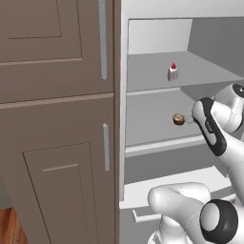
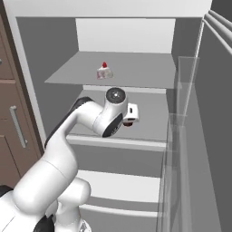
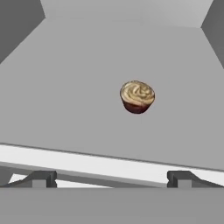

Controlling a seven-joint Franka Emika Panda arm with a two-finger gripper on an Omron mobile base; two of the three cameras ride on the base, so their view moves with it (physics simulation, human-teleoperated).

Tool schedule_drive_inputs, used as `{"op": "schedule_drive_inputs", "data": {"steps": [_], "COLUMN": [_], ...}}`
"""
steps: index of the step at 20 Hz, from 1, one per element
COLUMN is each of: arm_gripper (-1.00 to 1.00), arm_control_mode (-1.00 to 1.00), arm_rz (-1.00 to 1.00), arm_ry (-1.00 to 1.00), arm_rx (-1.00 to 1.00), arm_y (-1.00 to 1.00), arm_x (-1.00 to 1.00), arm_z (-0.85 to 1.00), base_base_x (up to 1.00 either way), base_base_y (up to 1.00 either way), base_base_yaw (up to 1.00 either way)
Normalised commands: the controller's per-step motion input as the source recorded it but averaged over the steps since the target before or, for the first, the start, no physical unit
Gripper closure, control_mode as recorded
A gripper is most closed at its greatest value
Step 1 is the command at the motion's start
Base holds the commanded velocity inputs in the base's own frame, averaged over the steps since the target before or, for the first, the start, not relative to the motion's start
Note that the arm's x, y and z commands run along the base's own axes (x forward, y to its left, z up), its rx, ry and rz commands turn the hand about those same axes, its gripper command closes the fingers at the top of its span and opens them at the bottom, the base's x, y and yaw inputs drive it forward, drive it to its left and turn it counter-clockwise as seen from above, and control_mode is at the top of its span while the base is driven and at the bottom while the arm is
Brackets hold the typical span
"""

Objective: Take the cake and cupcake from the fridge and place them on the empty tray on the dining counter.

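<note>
The fridge (image 1: pixel 209 43) stands open, showing its pale grey shelves. On the upper shelf sits the cake (image 1: pixel 173 72) (image 2: pixel 104 71), a white wedge with a red cherry. One shelf lower rests the cupcake (image 1: pixel 178 119) (image 3: pixel 137 96), brown with a tan swirl; in the right base view my hand covers most of it. My gripper (image 3: pixel 111 179) is open at the front lip of that middle shelf, its fingertips (image 3: pixel 41 178) spread wide and empty. The cupcake lies a short way ahead, slightly right of centre. The tray and the dining counter are out of view.
Brown wood cabinets (image 1: pixel 57 119) with grey bar handles flank the fridge on the left. The open fridge door (image 2: pixel 213 90) with clear bins (image 2: pixel 181 136) stands at the right. The upper shelf's front edge (image 2: pixel 127 88) hangs just above my hand. Another shelf (image 2: pixel 122 181) lies below.
</note>
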Motion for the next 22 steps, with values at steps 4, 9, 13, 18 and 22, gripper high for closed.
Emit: {"op": "schedule_drive_inputs", "data": {"steps": [4,9,13,18,22], "arm_gripper": [-1.0,-1.0,-1.0,-1.0,-1.0], "arm_control_mode": [-1.0,-1.0,-1.0,-1.0,-1.0], "arm_rz": [0.0,0.0,0.0,0.0,0.0], "arm_ry": [-0.02,-0.01,0.0,0.0,0.0], "arm_rx": [0.0,0.0,0.0,0.0,0.0], "arm_y": [0.0,0.0,0.0,0.0,0.0], "arm_x": [0.07,0.14,0.19,0.11,0.1], "arm_z": [-0.19,-0.17,-0.14,-0.02,0.0], "base_base_x": [0.0,0.0,0.0,0.0,0.0], "base_base_y": [0.0,0.0,0.0,0.0,0.0], "base_base_yaw": [0.0,0.0,0.0,0.0,0.0]}}
